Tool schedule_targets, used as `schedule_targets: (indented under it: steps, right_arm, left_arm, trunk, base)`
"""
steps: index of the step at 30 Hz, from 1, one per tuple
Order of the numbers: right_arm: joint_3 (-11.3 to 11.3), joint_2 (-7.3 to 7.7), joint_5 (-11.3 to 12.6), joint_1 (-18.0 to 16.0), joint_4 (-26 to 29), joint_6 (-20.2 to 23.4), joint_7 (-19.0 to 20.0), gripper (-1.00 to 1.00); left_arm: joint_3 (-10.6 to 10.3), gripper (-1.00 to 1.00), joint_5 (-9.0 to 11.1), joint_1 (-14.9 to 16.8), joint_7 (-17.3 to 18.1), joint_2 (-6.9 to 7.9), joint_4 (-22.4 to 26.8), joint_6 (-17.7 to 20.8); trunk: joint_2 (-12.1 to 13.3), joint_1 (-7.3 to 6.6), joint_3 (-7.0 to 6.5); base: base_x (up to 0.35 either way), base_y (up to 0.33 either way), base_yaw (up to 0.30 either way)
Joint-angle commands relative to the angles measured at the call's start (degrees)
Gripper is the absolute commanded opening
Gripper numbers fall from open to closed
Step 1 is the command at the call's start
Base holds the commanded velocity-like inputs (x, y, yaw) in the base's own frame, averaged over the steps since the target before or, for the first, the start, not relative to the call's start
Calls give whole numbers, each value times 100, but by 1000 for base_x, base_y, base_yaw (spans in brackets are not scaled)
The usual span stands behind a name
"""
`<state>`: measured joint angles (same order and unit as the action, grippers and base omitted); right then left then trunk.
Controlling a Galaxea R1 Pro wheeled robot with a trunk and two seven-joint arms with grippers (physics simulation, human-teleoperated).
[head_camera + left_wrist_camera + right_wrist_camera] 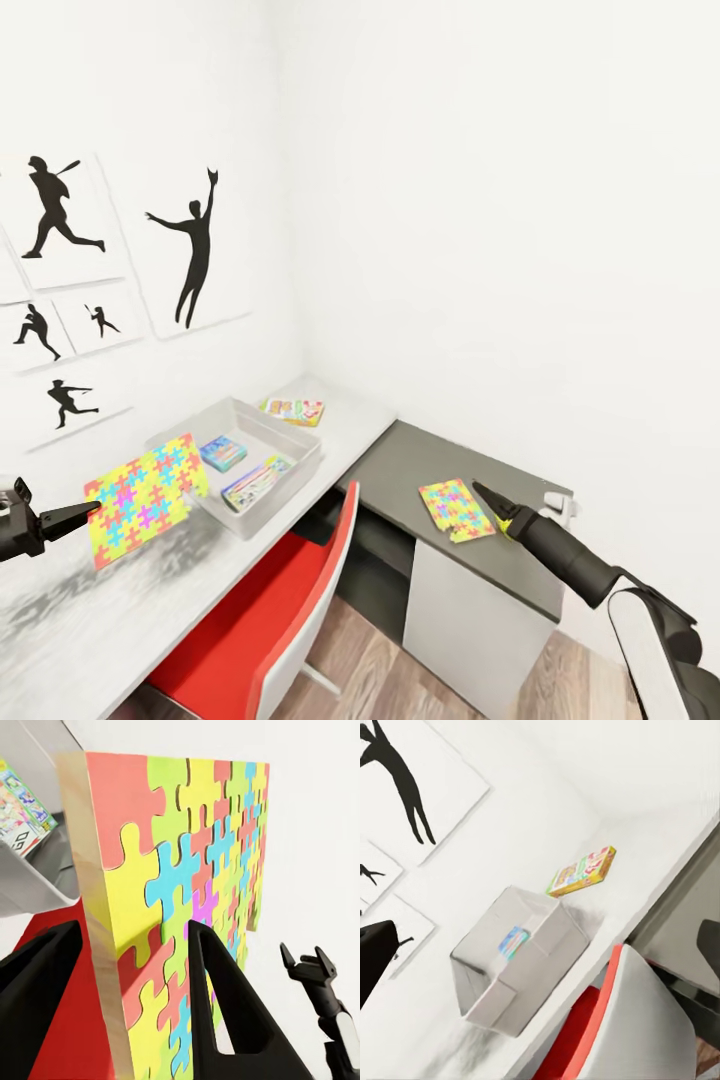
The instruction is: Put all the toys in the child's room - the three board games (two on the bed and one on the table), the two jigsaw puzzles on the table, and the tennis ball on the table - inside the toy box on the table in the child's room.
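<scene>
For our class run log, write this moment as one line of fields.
left end effector: shut on jigsaw puzzle, lifted beside toy box | right end effector: state unclear, in the air facing toy box | box: two board games inside

Two jigsaw puzzles (140, 496) (456, 509), three board games (223, 452) (257, 482) (294, 409), and one toy box (285, 478). One red chair (270, 620) at six o'clock. Five silhouette pictures (195, 250) at ten o'clock.

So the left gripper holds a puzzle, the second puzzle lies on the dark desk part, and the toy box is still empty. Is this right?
Not quite: the toy box is not empty. The head view shows two board games inside it. The rest is right: the left gripper holds a puzzle, and the second puzzle lies on the dark desk part.
</scene>
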<state>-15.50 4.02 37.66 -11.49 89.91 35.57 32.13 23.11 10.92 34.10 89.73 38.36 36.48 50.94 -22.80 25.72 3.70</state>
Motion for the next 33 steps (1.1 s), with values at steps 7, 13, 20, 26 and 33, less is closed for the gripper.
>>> schedule_targets:
  steps: [7, 13, 20, 26, 33]
  right_arm:
    - [151, 9, 79, -2, 68, 475, 786, 100]
    - [140, 12, 84, -2, 78, 762, 2033, 100]
    - [120, 0, 83, -2, 79, 770, 2315, 100]
    - [118, 2, 83, -2, 79, 760, 2345, 100]
    - [117, 2, 83, -2, 79, 752, 2344, 100]
  left_arm:
    - [1, -100, -11, 9, 27, 2, 0, 56]
    - [1, -100, -11, 3, 27, -2, 0, 56]
    - [1, -100, -11, 0, 27, 1, 0, 56]
    - [1, -100, -2, 0, 27, -3, 0, 56]
    - [0, -100, 6, 0, 27, -4, 0, 56]
  trunk:
    - [-12, 6, 11]
    - [-12, 6, 11]
    - [-12, 6, 11]
    - [-12, 6, 11]
    - [-12, 6, 11]
  base:
    - [253, -248, 289]
    - [200, -206, 291]
    - [37, -46, 292]
    - [36, 10, 291]
    - [50, 195, 291]
